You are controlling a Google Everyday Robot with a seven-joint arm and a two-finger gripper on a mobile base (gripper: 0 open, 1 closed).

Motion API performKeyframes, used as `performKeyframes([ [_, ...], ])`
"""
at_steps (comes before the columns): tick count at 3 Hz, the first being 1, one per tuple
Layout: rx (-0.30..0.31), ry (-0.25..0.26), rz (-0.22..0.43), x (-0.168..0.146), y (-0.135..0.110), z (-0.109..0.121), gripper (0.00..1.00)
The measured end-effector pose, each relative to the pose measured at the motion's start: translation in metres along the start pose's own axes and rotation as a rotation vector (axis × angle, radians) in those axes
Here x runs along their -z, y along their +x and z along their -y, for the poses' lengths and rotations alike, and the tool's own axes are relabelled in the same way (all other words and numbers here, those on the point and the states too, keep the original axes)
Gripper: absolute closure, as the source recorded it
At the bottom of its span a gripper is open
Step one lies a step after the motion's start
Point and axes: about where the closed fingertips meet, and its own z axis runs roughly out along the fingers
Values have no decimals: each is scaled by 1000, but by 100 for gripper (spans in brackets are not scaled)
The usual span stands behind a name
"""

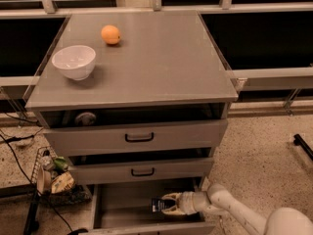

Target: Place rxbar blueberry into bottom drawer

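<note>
The bar is low in the camera view, near 6 o'clock, inside the open bottom drawer. It stands on edge, its dark face with white lettering turned to the camera. I cannot tell whether it touches the drawer's floor. The gripper is just at its 3 o'clock, also within the drawer, with its two pale fingers closed on the bar's right end. The white arm runs off toward 4 o'clock, to the frame's lower right corner.

At 12 o'clock from the bar, the middle drawer and the top drawer are each pulled out slightly, both with black handles. On the cabinet top, a white bowl sits toward 10 o'clock, with an orange behind it, near but apart. A wire basket with clutter is on the floor at 9 o'clock from the bottom drawer.
</note>
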Motion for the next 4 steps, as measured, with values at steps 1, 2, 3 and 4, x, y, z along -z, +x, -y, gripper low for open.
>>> performKeyframes([
  [1,10,26,-25,-15,18,10,100],
  [2,22,40,-45,-23,23,15,100],
  [3,31,39,-78,-34,24,20,100],
  [4,27,35,-94,-42,27,24,100],
])
